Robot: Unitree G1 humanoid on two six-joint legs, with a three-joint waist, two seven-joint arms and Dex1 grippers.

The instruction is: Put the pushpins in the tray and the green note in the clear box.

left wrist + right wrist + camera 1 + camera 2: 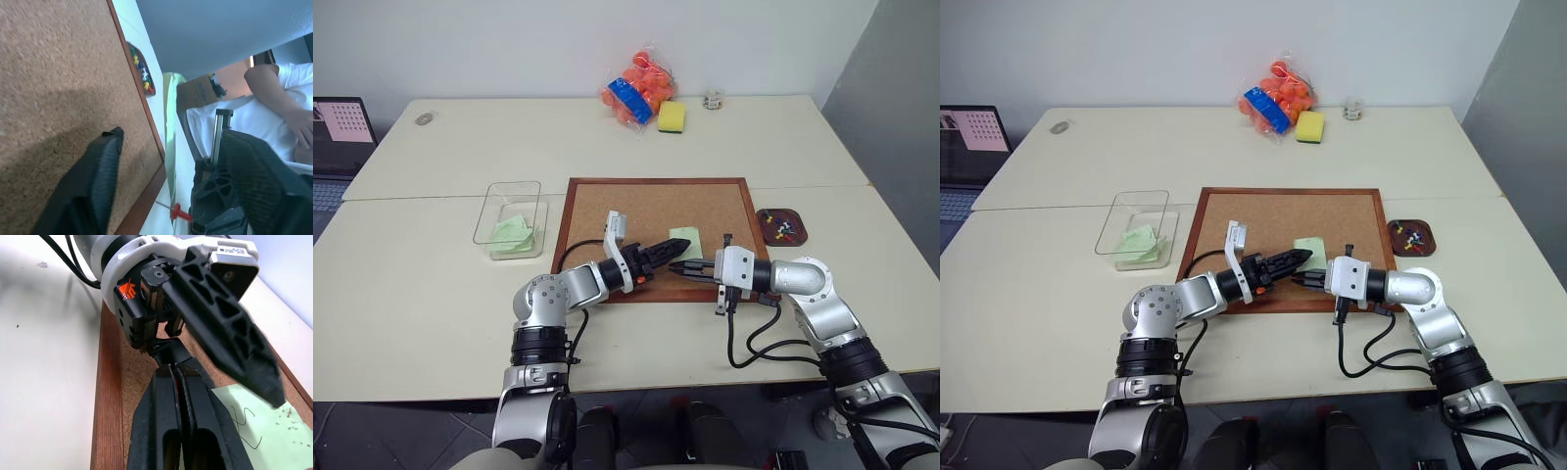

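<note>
Near the front edge of the wood-framed cork board (656, 211), the flat pale green square sticky note (264, 433) bears an unreadable pen scribble. The left gripper (674, 251) is parted around it, holding nothing. The right gripper (683, 267) is pressed closed; a red pushpin (179, 213) shows at its fingers. The transparent rectangular plastic box (513, 217) stands beside the board's left edge, the small dark brown dish (781, 226) beside its right.

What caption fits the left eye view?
Both pincers, left and right, meet over the cork board beside the green note.
</note>
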